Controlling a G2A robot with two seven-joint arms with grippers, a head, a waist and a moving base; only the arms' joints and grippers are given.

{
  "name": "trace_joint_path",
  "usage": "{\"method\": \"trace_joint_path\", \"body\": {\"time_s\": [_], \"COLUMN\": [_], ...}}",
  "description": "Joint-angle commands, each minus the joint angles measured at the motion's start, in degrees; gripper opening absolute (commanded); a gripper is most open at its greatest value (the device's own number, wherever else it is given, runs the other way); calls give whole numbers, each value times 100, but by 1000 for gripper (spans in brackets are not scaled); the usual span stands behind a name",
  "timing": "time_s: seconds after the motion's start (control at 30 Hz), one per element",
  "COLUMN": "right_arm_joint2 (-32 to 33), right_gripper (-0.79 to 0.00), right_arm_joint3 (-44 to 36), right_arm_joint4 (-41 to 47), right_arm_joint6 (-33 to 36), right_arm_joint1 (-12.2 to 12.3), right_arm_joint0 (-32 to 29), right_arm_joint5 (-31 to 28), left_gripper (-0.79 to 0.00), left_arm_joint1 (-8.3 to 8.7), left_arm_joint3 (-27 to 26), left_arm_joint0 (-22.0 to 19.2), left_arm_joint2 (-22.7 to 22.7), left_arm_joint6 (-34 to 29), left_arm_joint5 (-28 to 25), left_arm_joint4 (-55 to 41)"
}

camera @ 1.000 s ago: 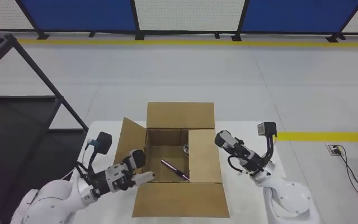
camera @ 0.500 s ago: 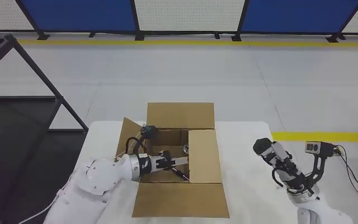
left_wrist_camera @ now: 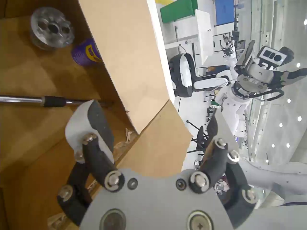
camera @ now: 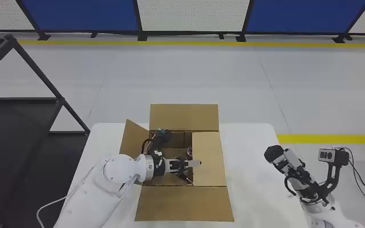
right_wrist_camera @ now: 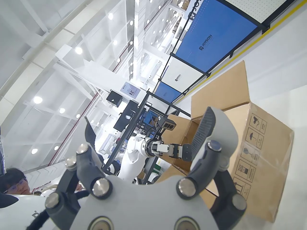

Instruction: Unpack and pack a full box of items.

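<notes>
An open cardboard box (camera: pixel 183 117) stands mid-table with its right flap folded in and the others spread. My left gripper (camera: pixel 191 163) is down inside it, open and empty. In the left wrist view one finger (left_wrist_camera: pixel 96 118) hovers over the tip of a metal rod with a black grip (left_wrist_camera: pixel 36 100), which lies on the box floor. The other finger (left_wrist_camera: pixel 217 130) is above the right flap's inner edge. A silver metal round spool (left_wrist_camera: pixel 51 31) and a purple cylinder (left_wrist_camera: pixel 87 54) lie in the far corner. My right gripper (right_wrist_camera: pixel 148 125) is open and empty, off to the right of the box (right_wrist_camera: pixel 254 144).
The white table (camera: pixel 251 171) has bare room on both sides of the box. A black rack (camera: pixel 34 131) stands beside the table on the left. Blue and white partition panels (camera: pixel 194 14) line the far side of the floor.
My left arm swung from the box's left side over its wall and down inside, above the rod. My right arm pulled back from the right flap toward the table's right edge.
</notes>
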Motion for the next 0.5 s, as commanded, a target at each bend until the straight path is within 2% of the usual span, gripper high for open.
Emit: {"method": "trace_joint_path", "body": {"time_s": [0.0,0.13,0.47], "right_arm_joint2": [0,-20,-100], "right_gripper": [0,0,0], "right_arm_joint3": [0,-43,-101], "right_arm_joint4": [-1,-53,-125], "right_arm_joint6": [1,-89,-254], "right_arm_joint1": [0,11,104], "right_arm_joint0": [0,-38,-242], "right_arm_joint5": [-1,16,-27], "left_gripper": [0,0,0], "left_arm_joint1": [-2,-83,-491], "left_arm_joint3": [12,162,1118], "left_arm_joint0": [18,15,-619], "left_arm_joint2": [-13,154,917], "left_arm_joint6": [50,294,608], "left_arm_joint5": [-4,-9,-197], "left_arm_joint4": [-30,-150,-477]}}
